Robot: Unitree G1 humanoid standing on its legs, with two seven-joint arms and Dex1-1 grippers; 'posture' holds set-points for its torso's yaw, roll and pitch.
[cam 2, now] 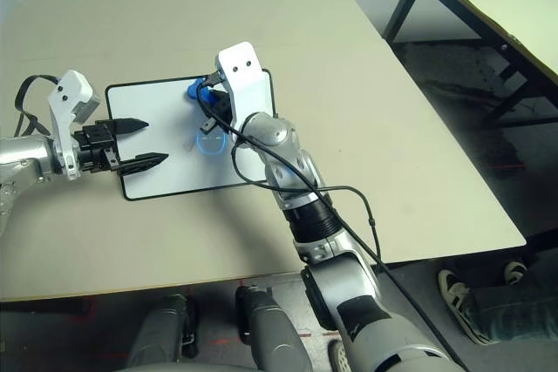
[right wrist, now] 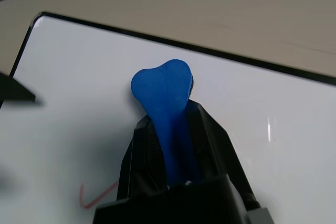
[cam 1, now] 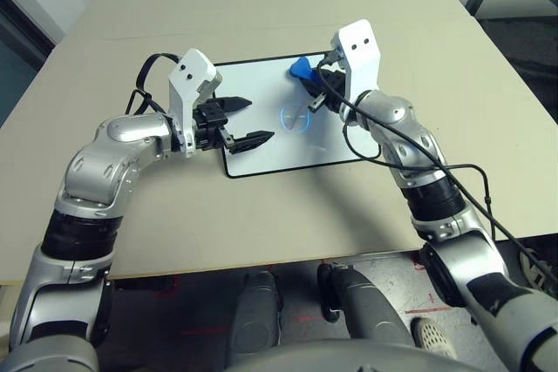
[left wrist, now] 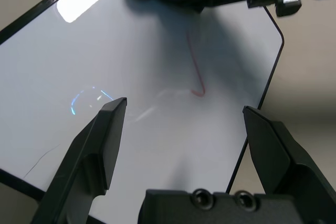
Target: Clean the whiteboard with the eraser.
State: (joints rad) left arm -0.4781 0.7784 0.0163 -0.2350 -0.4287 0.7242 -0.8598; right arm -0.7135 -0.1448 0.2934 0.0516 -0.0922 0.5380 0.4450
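Gripping the eraser [right wrist: 161,94] between its fingers, the right gripper [cam 1: 311,84] holds the blue tip above the whiteboard [cam 1: 261,158] near its far edge. Half the eraser is hidden inside the jaws. Over the board's left end, the left gripper [cam 1: 246,120] hovers spread and empty.

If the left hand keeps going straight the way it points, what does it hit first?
Probably the right hand holding the eraser over the whiteboard; the red mark lies below that line. Height is unclear.
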